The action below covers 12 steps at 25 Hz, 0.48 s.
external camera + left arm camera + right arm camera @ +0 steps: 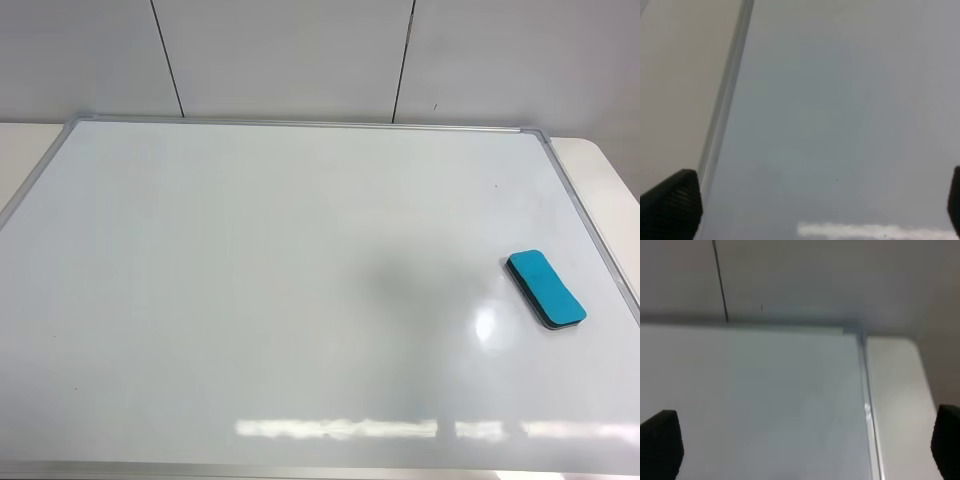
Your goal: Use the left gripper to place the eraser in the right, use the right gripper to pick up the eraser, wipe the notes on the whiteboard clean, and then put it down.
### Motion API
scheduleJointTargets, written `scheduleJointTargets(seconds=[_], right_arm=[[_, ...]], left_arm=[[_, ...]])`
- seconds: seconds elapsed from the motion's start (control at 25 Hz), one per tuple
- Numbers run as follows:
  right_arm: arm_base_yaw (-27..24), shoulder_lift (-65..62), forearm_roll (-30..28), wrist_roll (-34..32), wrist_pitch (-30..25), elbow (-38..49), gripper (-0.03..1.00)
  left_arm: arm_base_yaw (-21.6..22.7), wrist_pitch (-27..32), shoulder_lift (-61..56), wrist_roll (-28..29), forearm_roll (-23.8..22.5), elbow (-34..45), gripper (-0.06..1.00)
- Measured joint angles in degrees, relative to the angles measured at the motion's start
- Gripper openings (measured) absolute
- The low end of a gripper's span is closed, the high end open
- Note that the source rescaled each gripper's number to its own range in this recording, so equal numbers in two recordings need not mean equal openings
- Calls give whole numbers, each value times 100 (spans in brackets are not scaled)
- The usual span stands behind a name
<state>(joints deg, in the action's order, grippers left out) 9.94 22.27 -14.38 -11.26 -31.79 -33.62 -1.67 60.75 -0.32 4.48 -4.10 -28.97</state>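
Eraser (pixel 545 289) lies flat on the whiteboard (pixel 250 300) near its right frame, likely set down after wiping, while left end effector (pixel 805 205) and right end effector (pixel 805 447) stand spread apart, empty.

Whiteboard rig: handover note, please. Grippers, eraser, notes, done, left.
Left gripper: open, empty, above the whiteboard near its frame edge; out of the high view.
Right gripper: open, empty, fingers wide apart over the board's corner; also out of the high view.
Eraser: lying flat on the board's right side, near the frame, untouched by either arm.
Notes: no writing visible on the board; only tiny specks and a soft shadow or reflection right of the middle.
Done: the board looks wiped and the eraser put down.
Left: apparently nothing.
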Motion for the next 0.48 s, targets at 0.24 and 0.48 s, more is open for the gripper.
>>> scheduleJointTargets(seconds=[0.24,0.48], right_arm=[[0,-2113,200,215,-1365,0,100],[-25,-2219,694,630,-3069,-11,100]], left_arm=[[0,0,0,0,0,0,100],[0,0,0,0,0,0,100]])
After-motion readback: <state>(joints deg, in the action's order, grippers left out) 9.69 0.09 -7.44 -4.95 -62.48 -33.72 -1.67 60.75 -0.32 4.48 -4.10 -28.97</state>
